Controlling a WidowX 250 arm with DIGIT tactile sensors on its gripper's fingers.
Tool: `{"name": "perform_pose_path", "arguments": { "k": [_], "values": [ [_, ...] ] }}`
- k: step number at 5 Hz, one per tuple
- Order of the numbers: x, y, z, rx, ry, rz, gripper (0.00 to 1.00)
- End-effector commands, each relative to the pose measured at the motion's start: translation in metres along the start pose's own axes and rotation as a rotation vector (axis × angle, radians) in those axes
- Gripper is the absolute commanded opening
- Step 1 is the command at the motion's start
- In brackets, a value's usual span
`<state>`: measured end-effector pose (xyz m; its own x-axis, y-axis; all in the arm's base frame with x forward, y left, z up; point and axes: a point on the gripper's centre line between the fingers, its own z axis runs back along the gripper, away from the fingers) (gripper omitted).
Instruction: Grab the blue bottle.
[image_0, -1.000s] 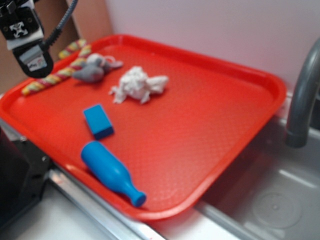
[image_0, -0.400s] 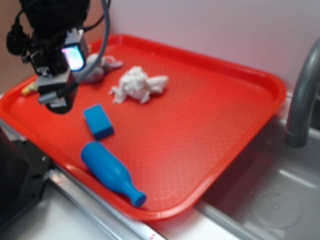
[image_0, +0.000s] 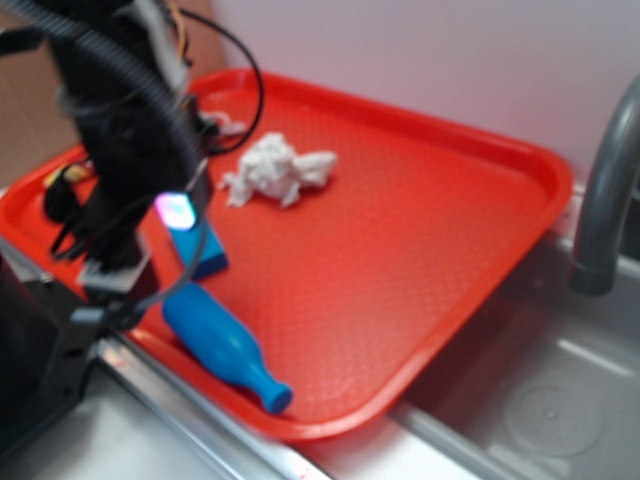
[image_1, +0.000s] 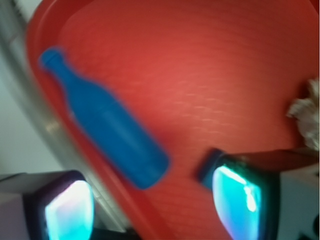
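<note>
Bottles: one smooth bright-blue plastic bottle (image_0: 222, 345), lying near the red plastic tray's (image_0: 450, 250) front rim
Axis: along that rim, neck rightward
Blocks: one blue rectangular block (image_0: 205, 252)
Gripper (image_1: 155, 205): spread, beside bottle's base

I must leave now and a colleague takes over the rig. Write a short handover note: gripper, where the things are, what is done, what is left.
Gripper: open, holding nothing, low over the front left part of the red tray.
Blue bottle: lying on its side by the tray's front rim, neck toward the front corner. In the wrist view its base end sits between the two fingers.
Blue block: just behind the bottle, partly hidden by the arm.
Done: approach to the bottle.
Left: lower, close on the bottle's body, lift.
</note>
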<state>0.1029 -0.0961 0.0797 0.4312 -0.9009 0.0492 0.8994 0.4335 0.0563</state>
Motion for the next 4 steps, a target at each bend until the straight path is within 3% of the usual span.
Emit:
{"name": "perform_pose_path", "arguments": {
  "k": [1,2,4],
  "values": [
    [0.016,0.01,-0.034,-0.017,0.001,-0.08,1.0],
    [0.022,0.033,-0.032,-0.037,-0.005,-0.022,1.0],
    [0.02,0.047,-0.026,-0.024,0.003,-0.01,1.0]
  ]
}}
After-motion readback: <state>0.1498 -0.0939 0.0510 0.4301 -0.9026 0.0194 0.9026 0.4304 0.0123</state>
